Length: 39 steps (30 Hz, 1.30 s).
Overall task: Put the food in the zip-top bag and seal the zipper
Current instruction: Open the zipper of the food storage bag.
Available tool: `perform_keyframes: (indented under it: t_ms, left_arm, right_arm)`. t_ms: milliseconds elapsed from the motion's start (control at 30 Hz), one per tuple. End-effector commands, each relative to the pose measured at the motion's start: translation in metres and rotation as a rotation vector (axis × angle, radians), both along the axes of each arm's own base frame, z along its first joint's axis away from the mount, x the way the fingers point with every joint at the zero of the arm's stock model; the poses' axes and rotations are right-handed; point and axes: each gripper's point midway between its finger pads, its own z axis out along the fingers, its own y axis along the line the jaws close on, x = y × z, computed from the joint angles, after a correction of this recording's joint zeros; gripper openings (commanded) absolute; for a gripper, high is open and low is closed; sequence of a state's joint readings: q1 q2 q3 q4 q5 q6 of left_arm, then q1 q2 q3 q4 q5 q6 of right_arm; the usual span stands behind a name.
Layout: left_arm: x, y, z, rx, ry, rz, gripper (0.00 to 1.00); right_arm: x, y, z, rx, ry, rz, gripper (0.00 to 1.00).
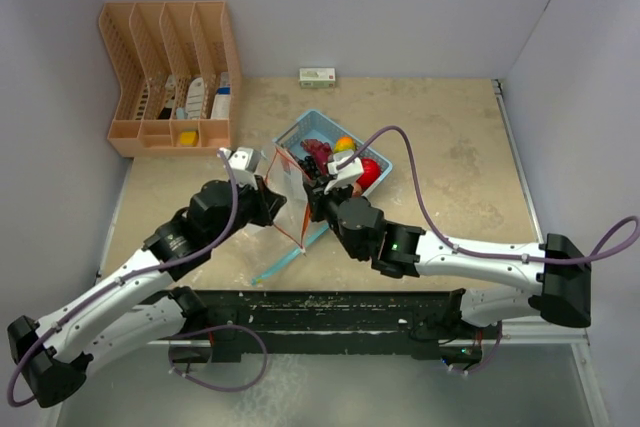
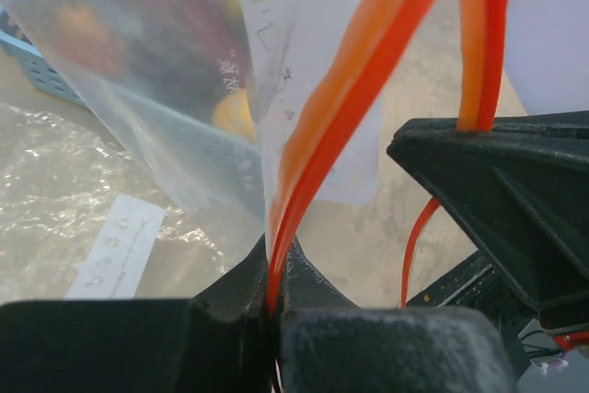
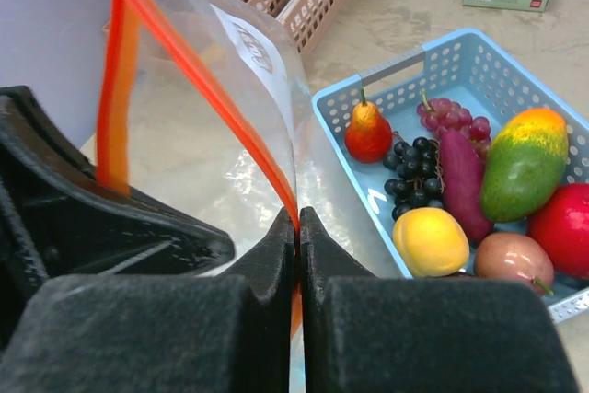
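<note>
A clear zip-top bag [image 1: 288, 199] with an orange zipper strip hangs upright between both grippers. My left gripper [image 1: 268, 199] is shut on one side of the zipper [image 2: 304, 172]. My right gripper [image 1: 318, 197] is shut on the other side of the zipper [image 3: 212, 89]. The food lies in a light blue basket [image 3: 442, 57] just beyond the bag: a green-orange mango [image 3: 523, 163], dark grapes [image 3: 414, 177], a maroon sweet potato [image 3: 463, 181], a yellow lemon [image 3: 431, 241], a small red pear [image 3: 368, 132] and a round red fruit [image 3: 563, 227]. I see no food in the bag itself.
An orange slotted rack [image 1: 170, 75] with white bottles and a yellow piece stands at the back left. A small white-green box [image 1: 317, 76] lies by the back wall. Walls close in on three sides.
</note>
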<state>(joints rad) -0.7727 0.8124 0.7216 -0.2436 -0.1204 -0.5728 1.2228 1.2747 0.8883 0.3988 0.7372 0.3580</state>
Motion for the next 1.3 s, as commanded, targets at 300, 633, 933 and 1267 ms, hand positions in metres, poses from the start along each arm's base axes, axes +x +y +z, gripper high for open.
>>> perform_keyframes:
  t_ms: [300, 633, 933, 1267]
  left_arm:
    - [-0.008, 0.097, 0.027, 0.225, -0.053, 0.305, 0.00]
    - [-0.002, 0.104, 0.049, 0.305, -0.072, 0.318, 0.00]
    - [0.010, 0.130, 0.102, 0.483, -0.125, 0.408, 0.00]
    - [0.028, 0.148, 0.094, 0.677, -0.124, 0.522, 0.00]
  right_arm:
    - [0.012, -0.080, -0.014, -0.110, 0.064, -0.366, 0.00]
    - [-0.029, 0.012, 0.018, -0.105, -0.035, 0.253, 0.26]
    - [-0.037, 0.043, 0.057, -0.140, -0.055, 0.380, 0.90]
    - [-0.026, -0.025, 0.093, -0.021, -0.127, 0.217, 0.99]
